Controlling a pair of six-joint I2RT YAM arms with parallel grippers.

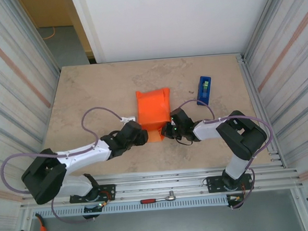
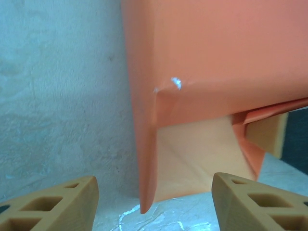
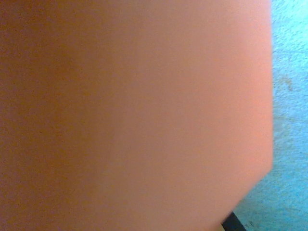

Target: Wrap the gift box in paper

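On the middle of the counter (image 1: pixel 90 93) the paper (image 1: pixel 153 107) already hides the gift box, so closing its near end flap looks next, with the left pincer (image 2: pixel 154 192) wide open and empty and the right pincer (image 1: pixel 168 130) beside it, its hold something I cannot tell.

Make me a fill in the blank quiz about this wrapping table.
The paper on the table is coloured ___. The tape dispenser is coloured ___. Seen from above, the tape dispenser lies to the paper's ___. The left tool is ___, its fingers wide apart.
Missing: orange; blue; right; open.
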